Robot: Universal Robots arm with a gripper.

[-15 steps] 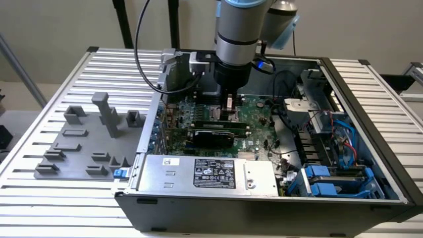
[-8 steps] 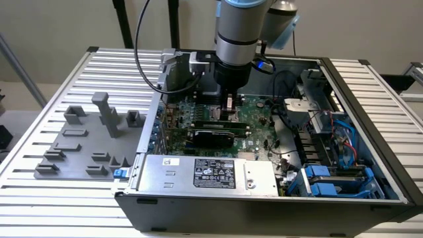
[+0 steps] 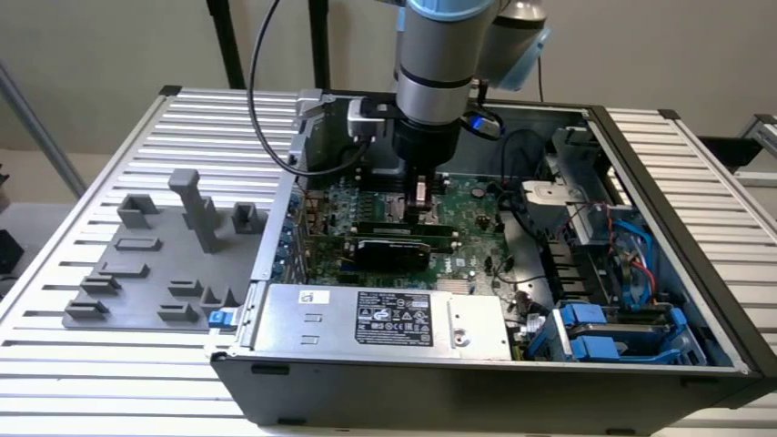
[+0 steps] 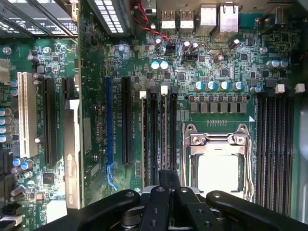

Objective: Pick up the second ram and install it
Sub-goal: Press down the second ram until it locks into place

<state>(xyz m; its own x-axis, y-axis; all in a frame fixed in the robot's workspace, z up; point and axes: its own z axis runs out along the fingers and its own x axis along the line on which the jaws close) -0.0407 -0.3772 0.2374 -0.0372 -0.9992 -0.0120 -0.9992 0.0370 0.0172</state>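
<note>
Arm: reaches down from above into the open computer case (image 3: 510, 364), which stands on the slatted bench (image 3: 109, 364).
Gripper (image 3: 420, 217): low over the motherboard (image 3: 468, 214), its fingers drawn together; in the wrist view the gripper (image 4: 168, 180) sits over the memory slots (image 4: 159, 139).
Second ram: a thin stick (image 4: 164, 134) stands on edge in the slot row, in line with the fingertips; whether the fingers pinch it or merely touch its top edge cannot be told.
Motherboard: green, with the silver processor socket (image 4: 219, 163) just beside those slots and a further bank of slots (image 4: 274, 144) on the socket's other side.
Graphics card (image 3: 388, 246): dark, seated across the board near the gripper.
Fixture tray (image 3: 158, 264): grey blocks on the bench toward the exterior view's left edge, well apart from the gripper.
Power supply (image 3: 377, 319): silver box along the case's near edge.
</note>
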